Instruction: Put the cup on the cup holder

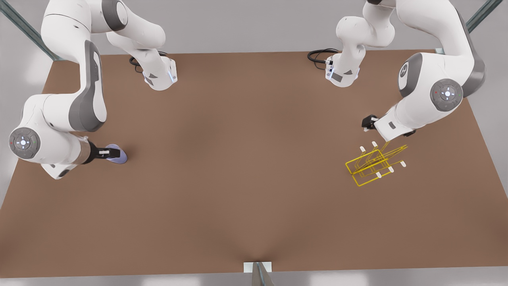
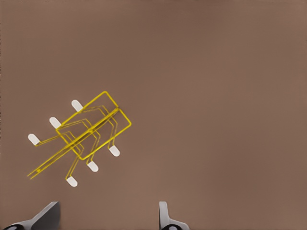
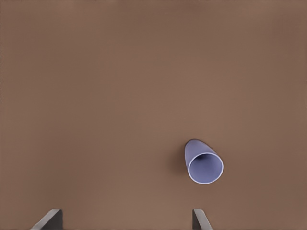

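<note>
The cup (image 3: pixel 203 164), small and lavender-blue, rests on the brown table with its open mouth towards the right wrist camera. It lies at the front view's left as the cup (image 1: pixel 118 154). My right gripper (image 1: pixel 105 153) is right beside it; its fingers (image 3: pixel 52 218) stand open, and the cup sits just past their tips. The cup holder (image 1: pixel 375 163), a yellow wire rack with white-tipped prongs, lies at the front view's right. My left gripper (image 1: pixel 389 128) hovers above and behind it. In the left wrist view the cup holder (image 2: pixel 86 135) lies ahead of the open, empty left gripper (image 2: pixel 108 219).
Both arm bases (image 1: pixel 160 75) (image 1: pixel 342 73) stand at the table's far edge with black cables beside them. A wide stretch of bare brown table (image 1: pixel 246 159) separates the cup from the holder. A small white bracket (image 1: pixel 257 267) sits at the near edge.
</note>
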You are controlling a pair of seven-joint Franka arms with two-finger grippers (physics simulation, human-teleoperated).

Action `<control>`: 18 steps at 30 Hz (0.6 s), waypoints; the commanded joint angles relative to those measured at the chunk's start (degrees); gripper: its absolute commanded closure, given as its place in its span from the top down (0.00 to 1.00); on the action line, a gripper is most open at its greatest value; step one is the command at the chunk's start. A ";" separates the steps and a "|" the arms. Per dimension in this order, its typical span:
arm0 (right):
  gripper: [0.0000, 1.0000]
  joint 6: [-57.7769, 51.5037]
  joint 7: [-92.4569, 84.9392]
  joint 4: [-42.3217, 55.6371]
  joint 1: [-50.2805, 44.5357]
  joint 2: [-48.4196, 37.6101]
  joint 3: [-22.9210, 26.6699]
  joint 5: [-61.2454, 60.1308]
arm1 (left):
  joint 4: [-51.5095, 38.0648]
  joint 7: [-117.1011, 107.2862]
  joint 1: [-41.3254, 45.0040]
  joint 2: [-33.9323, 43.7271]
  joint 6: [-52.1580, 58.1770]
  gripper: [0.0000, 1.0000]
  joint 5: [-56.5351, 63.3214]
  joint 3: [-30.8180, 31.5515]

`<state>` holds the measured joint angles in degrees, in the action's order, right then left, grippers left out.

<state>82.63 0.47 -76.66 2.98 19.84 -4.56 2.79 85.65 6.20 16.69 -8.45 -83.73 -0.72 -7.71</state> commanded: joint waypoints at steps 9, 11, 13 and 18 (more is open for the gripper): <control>1.00 18.44 0.68 -20.62 -1.40 -9.38 0.96 -0.94 | 0.48 4.08 -0.08 -3.50 1.11 1.00 -0.51 -0.46; 1.00 21.96 -0.11 -24.41 0.80 -9.74 0.96 -0.68 | 0.48 3.55 -0.08 -3.68 1.02 1.00 -0.60 -0.28; 1.00 26.00 -0.56 -26.69 3.17 -9.56 0.96 -0.59 | 0.48 3.55 0.01 -3.68 0.58 1.00 -0.68 0.07; 1.00 31.62 -4.51 -28.98 6.60 -6.84 2.10 -0.59 | 0.48 3.55 0.19 -3.59 0.23 1.00 -0.51 -0.02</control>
<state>107.36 -0.38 -105.56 9.33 12.74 -2.56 2.33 86.16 8.53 16.90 -12.13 -83.56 -1.27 -7.69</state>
